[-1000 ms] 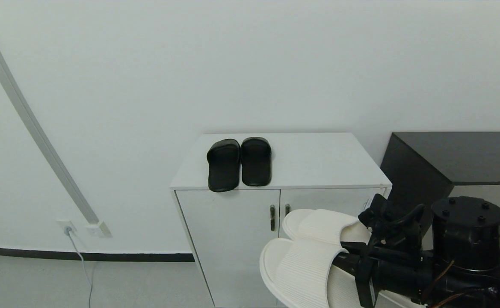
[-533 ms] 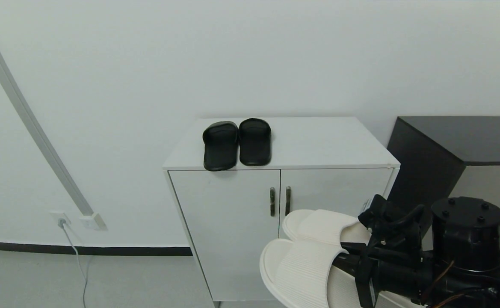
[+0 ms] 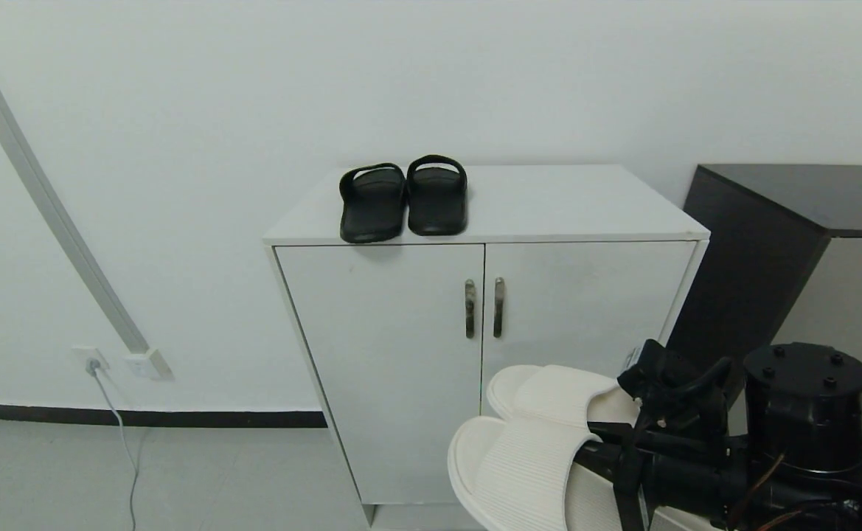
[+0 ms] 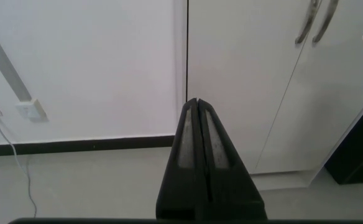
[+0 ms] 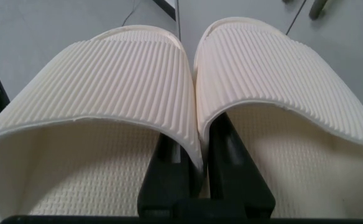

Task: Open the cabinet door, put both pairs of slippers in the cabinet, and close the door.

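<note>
**As my view drops, the doors come into play**

While the right arm sits at the same spot in the head picture, the whole scene has slid upward over the last second. I take that as the camera moving, not the furniture. The cabinet (image 3: 548,203) now shows its full front, and both doors (image 3: 386,354) are still closed, so opening is the step ahead. The black pair (image 3: 403,198) rests on the cabinet top near its left front edge. The white pair (image 3: 541,435) is held out low before the right door and touches nothing. The handles (image 3: 499,307) sit side by side at the centre seam, above the white pair.

The right pincer (image 5: 201,163) is clamped on the inner strap edges of the white pair, carrying both together. The left pincer (image 4: 197,109) has its fingers pressed flat together, holds nothing, and faces the cabinet front without touching it. I judge that arm the free one for the handle.
</note>
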Tool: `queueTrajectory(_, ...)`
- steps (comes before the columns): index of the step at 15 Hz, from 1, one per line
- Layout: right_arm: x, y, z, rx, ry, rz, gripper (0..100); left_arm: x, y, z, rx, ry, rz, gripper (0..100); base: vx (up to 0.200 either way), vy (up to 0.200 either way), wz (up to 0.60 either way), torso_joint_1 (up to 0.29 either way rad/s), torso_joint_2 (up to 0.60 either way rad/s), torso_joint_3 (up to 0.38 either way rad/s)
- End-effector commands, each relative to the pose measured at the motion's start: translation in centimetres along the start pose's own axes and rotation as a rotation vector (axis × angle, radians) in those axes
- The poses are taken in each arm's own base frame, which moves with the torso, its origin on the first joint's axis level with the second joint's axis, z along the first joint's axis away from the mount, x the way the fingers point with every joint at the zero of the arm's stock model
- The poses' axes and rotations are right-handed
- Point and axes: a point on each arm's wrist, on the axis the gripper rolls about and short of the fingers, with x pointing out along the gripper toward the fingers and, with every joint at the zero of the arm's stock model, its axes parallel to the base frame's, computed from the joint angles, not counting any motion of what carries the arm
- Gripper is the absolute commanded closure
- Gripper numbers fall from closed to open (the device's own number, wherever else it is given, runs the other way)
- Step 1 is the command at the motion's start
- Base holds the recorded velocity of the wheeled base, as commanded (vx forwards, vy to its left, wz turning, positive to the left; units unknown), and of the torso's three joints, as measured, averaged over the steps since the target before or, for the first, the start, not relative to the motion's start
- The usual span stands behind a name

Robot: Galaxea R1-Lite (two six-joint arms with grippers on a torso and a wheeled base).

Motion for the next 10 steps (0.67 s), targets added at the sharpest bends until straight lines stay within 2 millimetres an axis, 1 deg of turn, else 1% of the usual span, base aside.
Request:
queueTrajectory(1,-0.07,0.02,0.09,0.000,-0.006,0.000,100,0.00,0.00,0.00,0.000,0.000,0.000,100,0.000,0.000,0.00,-0.163,0.48,0.315)
queueTrajectory(4,-0.17,0.04,0.00,-0.002,-0.009,-0.001,100,0.00,0.00,0.00,0.000,0.000,0.000,100,0.000,0.000,0.00,-0.154,0.47,0.330)
queueTrajectory(9,-0.40,0.41,0.21,-0.011,-0.032,0.010,100,0.00,0.00,0.00,0.002,0.000,0.000,100,0.000,0.000,0.00,-0.118,0.46,0.343)
queueTrajectory(10,-0.35,0.51,0.19,-0.012,-0.030,0.015,100,0.00,0.00,0.00,-0.003,0.000,0.002,0,0.000,0.000,0.00,-0.076,0.45,0.364)
